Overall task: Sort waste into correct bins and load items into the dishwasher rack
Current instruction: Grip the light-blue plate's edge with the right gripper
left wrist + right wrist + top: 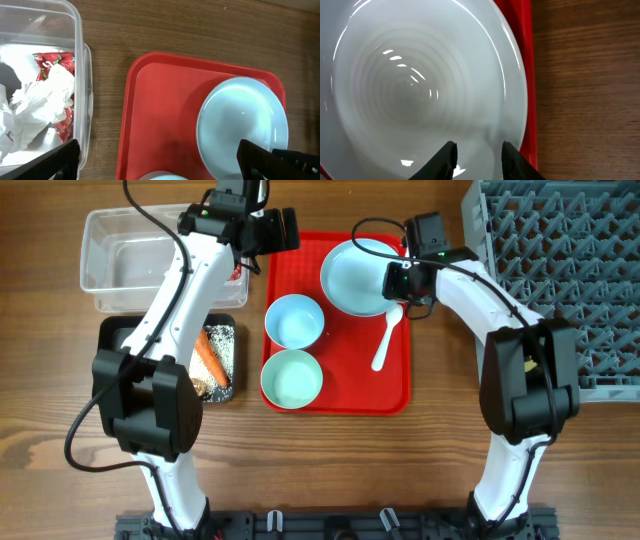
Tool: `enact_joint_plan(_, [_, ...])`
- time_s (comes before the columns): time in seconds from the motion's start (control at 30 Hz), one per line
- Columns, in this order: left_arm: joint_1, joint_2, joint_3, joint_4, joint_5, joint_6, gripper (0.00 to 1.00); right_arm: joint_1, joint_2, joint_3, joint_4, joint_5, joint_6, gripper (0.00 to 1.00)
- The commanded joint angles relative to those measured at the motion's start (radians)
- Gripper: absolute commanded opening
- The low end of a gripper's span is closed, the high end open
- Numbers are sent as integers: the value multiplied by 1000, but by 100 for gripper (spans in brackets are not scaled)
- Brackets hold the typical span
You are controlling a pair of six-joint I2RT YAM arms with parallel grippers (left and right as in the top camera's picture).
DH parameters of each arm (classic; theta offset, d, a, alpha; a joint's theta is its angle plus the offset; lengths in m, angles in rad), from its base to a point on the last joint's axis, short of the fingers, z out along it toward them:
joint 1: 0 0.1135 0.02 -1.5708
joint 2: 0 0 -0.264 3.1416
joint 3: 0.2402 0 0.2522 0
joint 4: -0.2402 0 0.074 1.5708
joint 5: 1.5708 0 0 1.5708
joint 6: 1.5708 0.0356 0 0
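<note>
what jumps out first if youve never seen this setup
The red tray in the middle grabs the eye, carrying a pale blue plate, a blue bowl, a mint bowl and a white spoon. The right gripper is low at the plate's rim, jaws part shut. A grey rack fills the far right, and a carrot lies in a black tray at left.

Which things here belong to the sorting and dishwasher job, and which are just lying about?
Job: plate, blue bowl, mint bowl, spoon, rack, clear tub, black tray, carrot, wrapper, tissue.
Lying about: red tray, table.
</note>
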Motion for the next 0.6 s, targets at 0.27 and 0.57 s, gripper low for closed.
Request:
enact_joint_plan(0.27, [5,-13,-3,-4,-17,-5,100,0,13,-3,-27,-8,-22,44])
enact_joint_plan(0.57, [5,-13,-3,-4,-17,-5,100,0,-72,-3,-66,-5,-23,56])
